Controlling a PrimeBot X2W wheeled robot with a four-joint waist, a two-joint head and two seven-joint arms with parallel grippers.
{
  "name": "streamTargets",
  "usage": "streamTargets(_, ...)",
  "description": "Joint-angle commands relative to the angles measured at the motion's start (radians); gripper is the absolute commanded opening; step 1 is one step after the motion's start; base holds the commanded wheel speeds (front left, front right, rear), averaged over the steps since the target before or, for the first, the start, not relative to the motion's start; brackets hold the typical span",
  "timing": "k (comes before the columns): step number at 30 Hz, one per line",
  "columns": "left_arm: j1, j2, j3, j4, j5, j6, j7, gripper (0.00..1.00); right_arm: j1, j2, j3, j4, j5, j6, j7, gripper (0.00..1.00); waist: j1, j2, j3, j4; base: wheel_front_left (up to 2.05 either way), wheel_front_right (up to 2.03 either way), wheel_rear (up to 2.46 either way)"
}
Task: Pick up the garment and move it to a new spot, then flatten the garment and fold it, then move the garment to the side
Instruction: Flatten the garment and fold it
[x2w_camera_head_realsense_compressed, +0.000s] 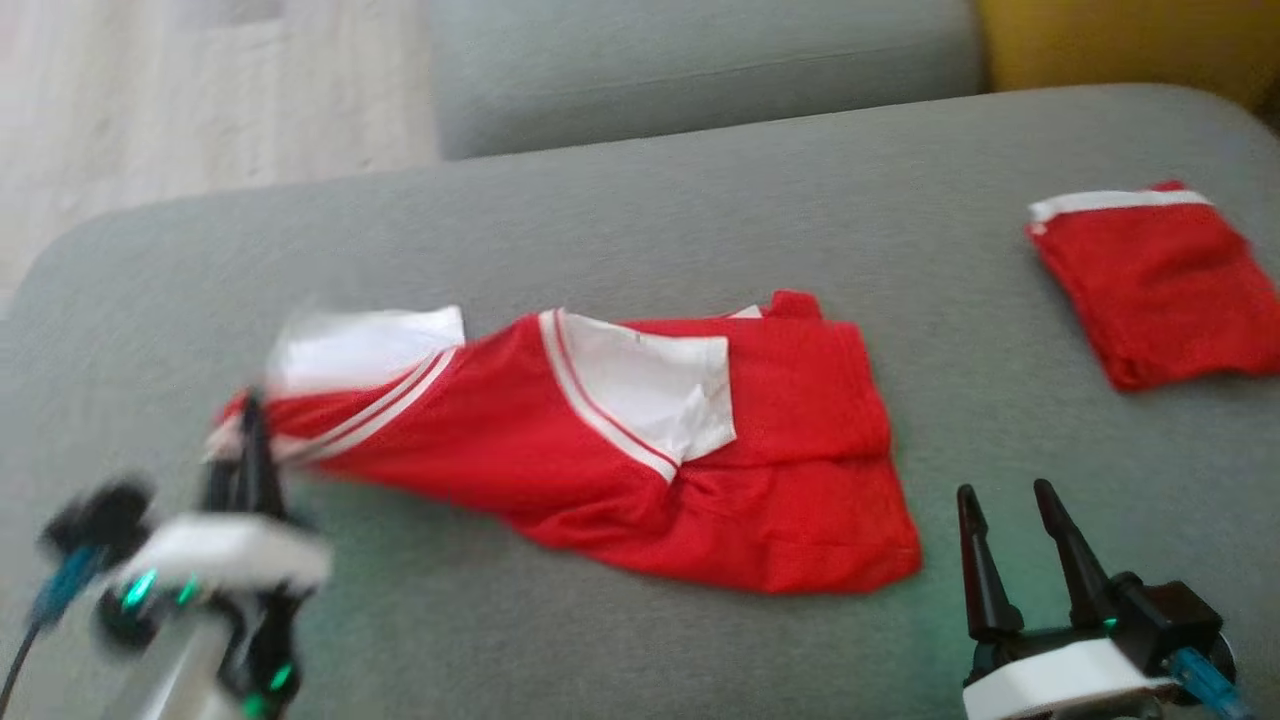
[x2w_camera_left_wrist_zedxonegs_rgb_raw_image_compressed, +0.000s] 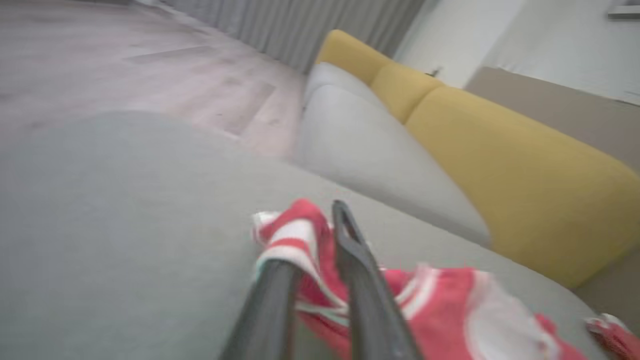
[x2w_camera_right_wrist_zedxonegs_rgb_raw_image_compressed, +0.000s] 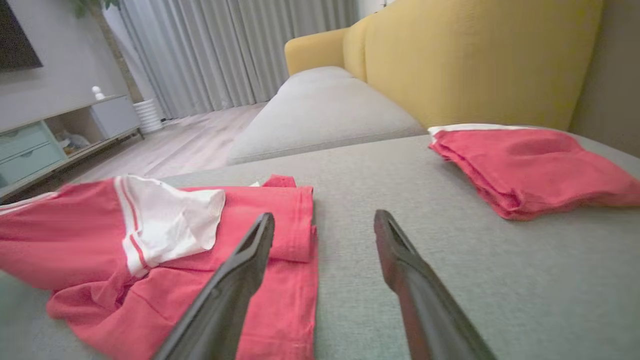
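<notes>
Jaws on the left gripper (x2w_camera_head_realsense_compressed: 250, 435) are pressed together on the striped sleeve end of the red jersey-type garment with white panels and striped trim (x2w_camera_head_realsense_compressed: 600, 450). The left wrist view shows red and white cloth bunched between the two dark fingers, though it's pretty blurry.

The garment sits mid-cushion on the grey fabric couch seat (x2w_camera_head_realsense_compressed: 700, 190), rumpled, with its long axis running left to right across the head view and dipping a bit toward the lower right. So the left arm has the left end. The hem corner on the right is loose, just left of the right gripper (x2w_camera_head_realsense_compressed: 1005, 490), whose fingers are spread wide with nothing in them, over bare cushion.

My read: flattening turns on that right corner, and the right arm is clearly nearer to it.

Room-wise, the seat's rounded corner and the floor are close on the left, so not much slack there. There's plenty of bare cushion in front of the garment and to its right. Further right, well apart, lies a folded red cloth with a white band (x2w_camera_head_realsense_compressed: 1160, 290).
</notes>
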Motion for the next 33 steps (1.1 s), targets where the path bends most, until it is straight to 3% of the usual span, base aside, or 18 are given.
streamTargets(1, -0.043, 0.035, 0.099, -0.026, 0.034, 0.021, -0.005, 1.0, -0.026, -0.005, 0.025, -0.032, -0.012, 0.007, -0.004, 1.0, 0.0, 0.0, 0.028, 0.047, 0.0, 0.0, 0.0)
streamTargets(3, 0.032, 0.001, 0.186, -0.039, 0.1, 0.033, -0.005, 1.0, -0.029, -0.005, 0.019, -0.032, -0.018, 0.007, -0.004, 1.0, 0.0, 0.0, 0.032, 0.069, 0.0, 0.0, 0.0)
streamTargets(7, 0.063, -0.008, 0.203, -0.106, 0.28, 0.024, -0.005, 1.0, -0.036, -0.005, 0.023, -0.03, -0.027, 0.007, -0.004, 1.0, 0.0, 0.0, 0.038, 0.084, 0.0, 0.0, 0.0)
streamTargets(12, 0.035, 0.028, 0.13, -0.126, 0.424, 0.027, 0.013, 1.0, -0.051, -0.005, 0.037, -0.029, -0.033, 0.007, -0.004, 1.0, 0.0, 0.0, 0.048, 0.069, 0.0, 0.0, 0.0)
streamTargets(16, -0.021, 0.097, 0.04, -0.132, 0.516, 0.035, 0.193, 1.0, -0.069, -0.005, 0.044, -0.028, -0.034, 0.007, -0.004, 1.0, 0.0, 0.0, 0.069, 0.035, 0.0, 0.0, 0.0)
streamTargets(23, -0.079, 0.18, -0.087, -0.259, 0.56, -0.042, 0.468, 1.0, -0.085, -0.005, 0.054, -0.024, -0.018, 0.007, -0.004, 1.0, 0.0, 0.0, 0.112, -0.021, 0.0, 0.0, 0.0)
streamTargets(27, -0.036, 0.237, -0.116, -0.362, 0.532, -0.058, 0.576, 1.0, -0.084, -0.005, 0.052, -0.026, -0.004, 0.007, -0.004, 1.0, 0.0, 0.0, 0.11, -0.054, 0.0, 0.0, 0.0)
streamTargets(30, 0.048, 0.288, -0.104, -0.466, 0.496, -0.043, 0.638, 1.0, -0.069, -0.005, 0.045, -0.026, -0.001, 0.007, -0.004, 1.0, 0.0, 0.0, 0.096, -0.061, 0.0, 0.0, 0.0)
streamTargets(33, 0.148, 0.344, -0.078, -0.596, 0.482, 0.016, 0.696, 1.0, -0.05, -0.005, 0.031, -0.025, 0.002, 0.007, -0.004, 1.0, 0.0, 0.0, 0.069, -0.054, 0.0, 0.0, 0.0)
